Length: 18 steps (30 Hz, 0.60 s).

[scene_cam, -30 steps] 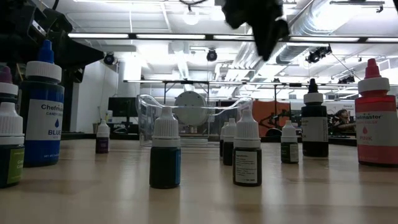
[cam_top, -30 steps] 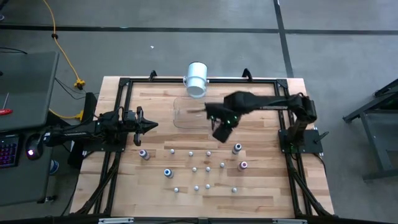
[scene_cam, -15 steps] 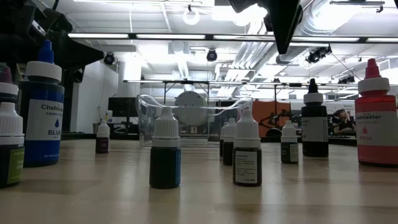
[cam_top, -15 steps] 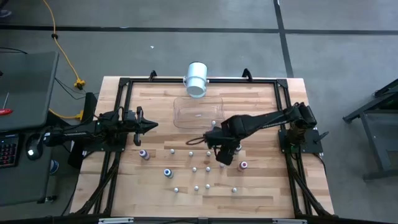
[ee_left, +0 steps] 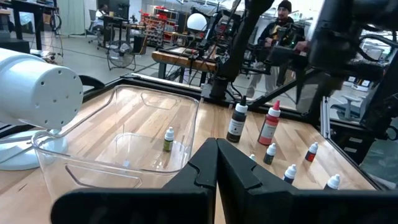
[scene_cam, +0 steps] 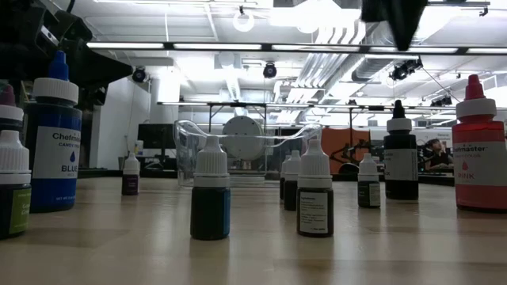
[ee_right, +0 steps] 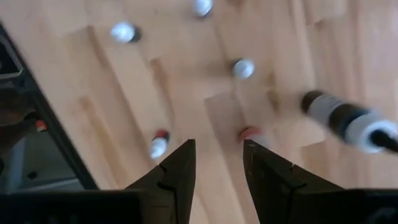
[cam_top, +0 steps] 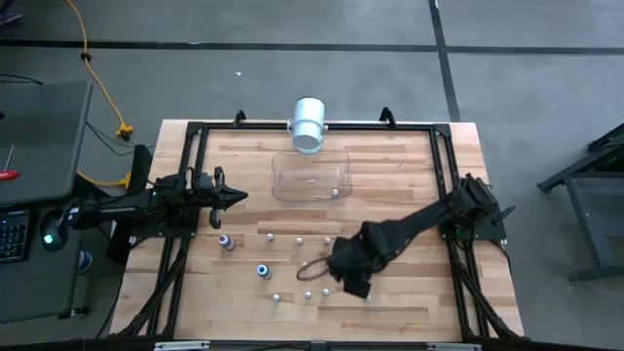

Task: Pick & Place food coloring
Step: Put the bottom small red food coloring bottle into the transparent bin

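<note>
1. The clear tub [cam_top: 312,177] sits on the tabletop [cam_top: 244,302] near the middle of its far edge, with one food coloring bottle [cam_top: 334,193] inside, at the tub's near right corner.
2. The white cylinder [cam_top: 308,123] lies just behind the tub, on the tabletop's far edge.
3. The remaining food coloring bottles [cam_top: 276,297] stand scattered over the tabletop's near half, well apart from the tub.
4. The left gripper [cam_top: 238,196] is near the tabletop's left edge, left of the tub, jaws closed together.
5. The right gripper [cam_top: 349,278] hangs above the right part of the bottle cluster, jaws parted around nothing.
</note>
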Each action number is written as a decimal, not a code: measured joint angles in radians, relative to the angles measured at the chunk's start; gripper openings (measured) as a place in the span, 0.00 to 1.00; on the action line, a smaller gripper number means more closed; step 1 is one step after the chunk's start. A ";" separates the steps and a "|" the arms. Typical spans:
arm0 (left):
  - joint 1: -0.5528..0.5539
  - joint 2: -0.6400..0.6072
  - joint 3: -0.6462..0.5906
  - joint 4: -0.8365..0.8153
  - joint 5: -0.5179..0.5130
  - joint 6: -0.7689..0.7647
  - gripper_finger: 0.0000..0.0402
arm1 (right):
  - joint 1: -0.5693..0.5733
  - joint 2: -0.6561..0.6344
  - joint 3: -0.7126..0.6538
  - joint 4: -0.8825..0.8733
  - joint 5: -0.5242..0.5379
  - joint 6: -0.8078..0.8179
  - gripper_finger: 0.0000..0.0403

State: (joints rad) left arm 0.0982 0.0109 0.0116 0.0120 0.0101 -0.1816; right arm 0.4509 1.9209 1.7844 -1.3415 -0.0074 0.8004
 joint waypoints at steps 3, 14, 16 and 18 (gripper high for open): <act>0.000 0.000 0.000 0.000 0.000 0.000 0.00 | 0.041 0.010 0.000 -0.008 -0.004 0.065 0.31; 0.000 0.000 0.000 0.000 0.000 0.000 0.00 | 0.123 0.015 -0.074 0.014 0.010 0.385 0.31; 0.000 0.000 0.000 0.000 0.000 0.000 0.00 | 0.150 0.013 -0.115 0.028 -0.003 0.461 0.31; 0.000 0.000 0.000 0.000 0.000 0.000 0.00 | 0.175 0.013 -0.156 0.053 -0.009 0.549 0.31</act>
State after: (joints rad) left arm 0.0981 0.0108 0.0116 0.0119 0.0101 -0.1815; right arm 0.6262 1.9335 1.6281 -1.2883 -0.0160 1.3498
